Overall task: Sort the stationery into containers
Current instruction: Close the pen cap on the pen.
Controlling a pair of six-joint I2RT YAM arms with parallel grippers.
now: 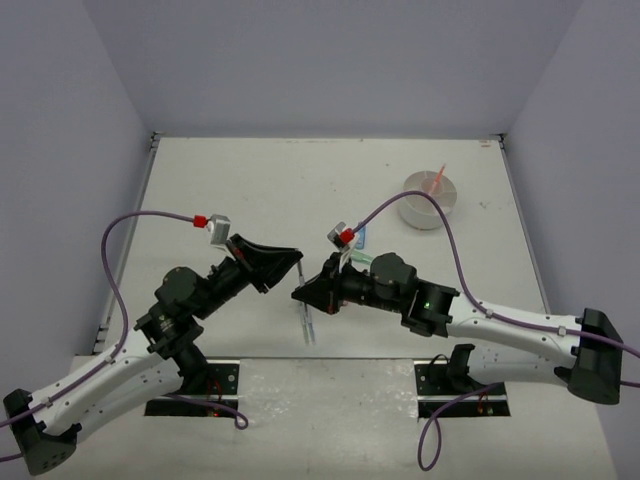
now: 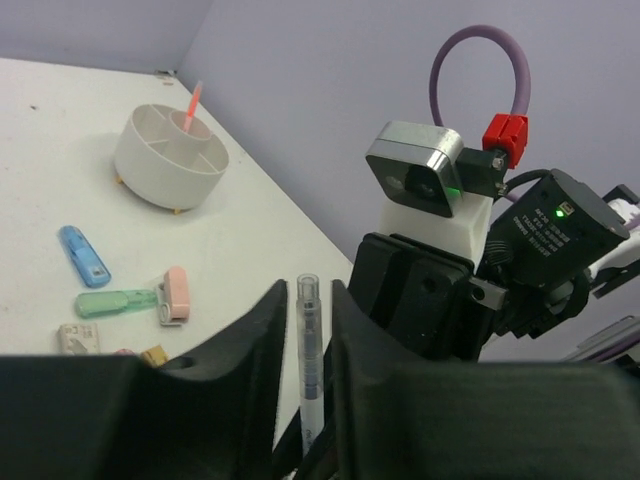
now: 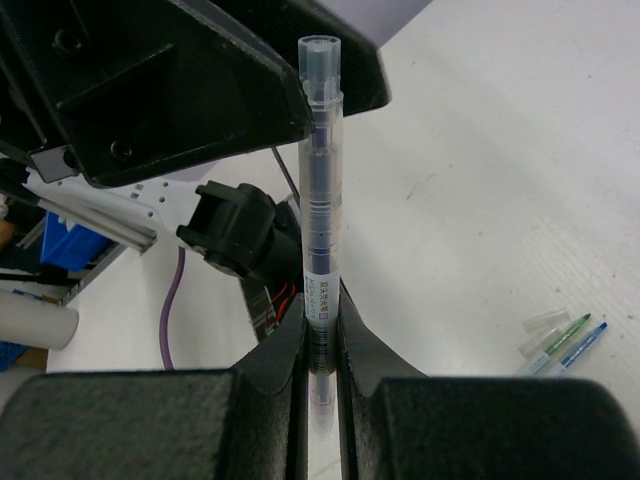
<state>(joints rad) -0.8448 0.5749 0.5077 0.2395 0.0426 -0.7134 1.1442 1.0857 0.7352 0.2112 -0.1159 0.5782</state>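
One clear pen (image 3: 320, 180) clamped in right hand (image 3: 322, 325), end between parted fingers of left hand (image 2: 308, 300).

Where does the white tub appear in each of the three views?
Top: tub at upper right, with a red pen standing in it.
Left wrist: tub at upper left, same red pen.
Right wrist: not in view.
Shared landmark: clear pen, upright at centre of both wrist views.
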